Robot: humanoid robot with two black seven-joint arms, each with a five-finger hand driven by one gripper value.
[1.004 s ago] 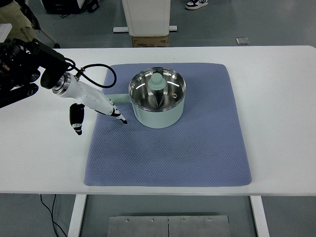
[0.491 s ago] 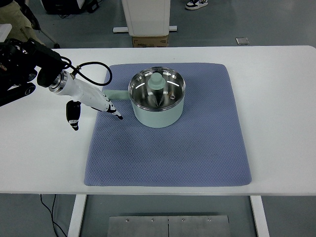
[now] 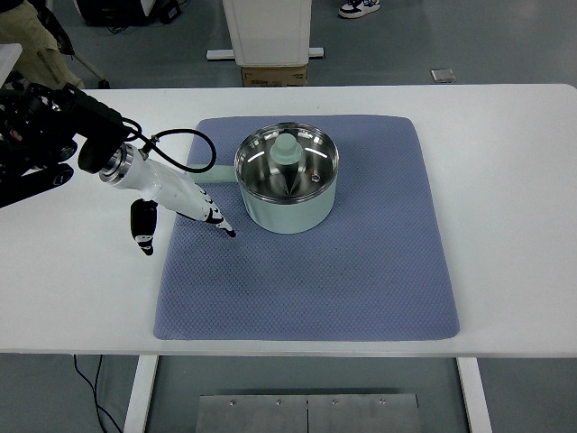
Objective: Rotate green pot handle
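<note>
A pale green pot (image 3: 287, 211) with a steel inside and a green-knobbed lid stands on the blue mat (image 3: 306, 271). Its handle (image 3: 213, 176) points left and is partly hidden behind my left hand. My left hand (image 3: 185, 212) reaches in from the left, white palm with black-tipped fingers (image 3: 219, 222) stretched out flat and the thumb (image 3: 141, 230) hanging down. The fingers lie just in front of the handle and hold nothing. My right arm does not show.
The white table (image 3: 514, 207) extends around the mat. A black cable (image 3: 185, 144) loops from my left wrist over the mat's back left corner. A white pedestal (image 3: 268, 32) and cardboard box stand beyond the far edge.
My left hand drew back left and up a little, then came forward and right again, ending slightly lower than a second ago. The pot has not visibly moved.
</note>
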